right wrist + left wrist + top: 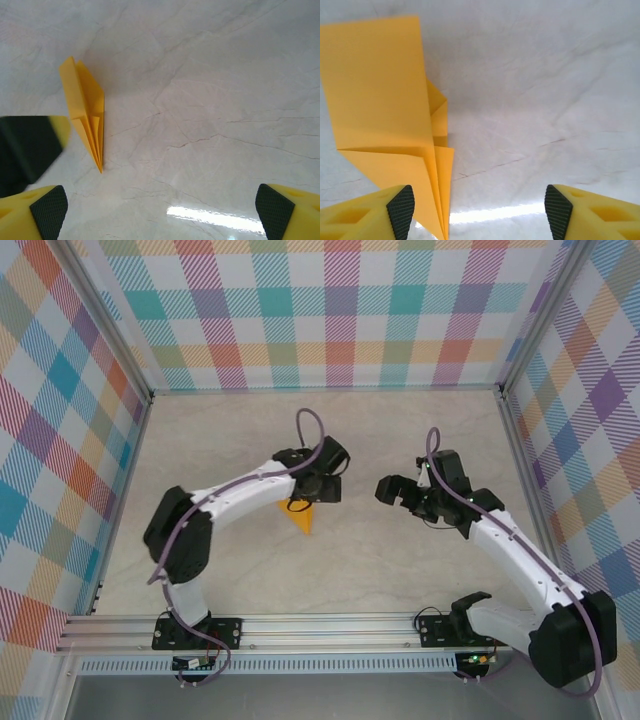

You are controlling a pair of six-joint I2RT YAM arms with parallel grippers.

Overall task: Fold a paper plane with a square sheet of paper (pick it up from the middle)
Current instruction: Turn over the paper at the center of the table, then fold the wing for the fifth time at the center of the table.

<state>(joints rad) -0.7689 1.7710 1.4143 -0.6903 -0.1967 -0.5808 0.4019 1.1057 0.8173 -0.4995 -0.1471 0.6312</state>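
The orange-yellow sheet of paper lies folded into a slim paper plane (301, 516) on the pale marbled table, left of centre. My left gripper (322, 486) hovers over its far end. In the left wrist view the paper plane (385, 100) is at the left, its layered pointed end just inside the left pad (401, 210). The left gripper (479, 210) is open and the paper is not pinched. My right gripper (396, 490) stands open to the right, apart from the plane. In the right wrist view the paper plane (85, 107) lies at the upper left, beyond the open right gripper (157, 210).
Checked fabric walls (330, 310) close off the table at the back and both sides. A metal rail (320, 625) runs along the near edge by the arm bases. A dark blurred part of the left arm (25, 150) shows beside the plane.
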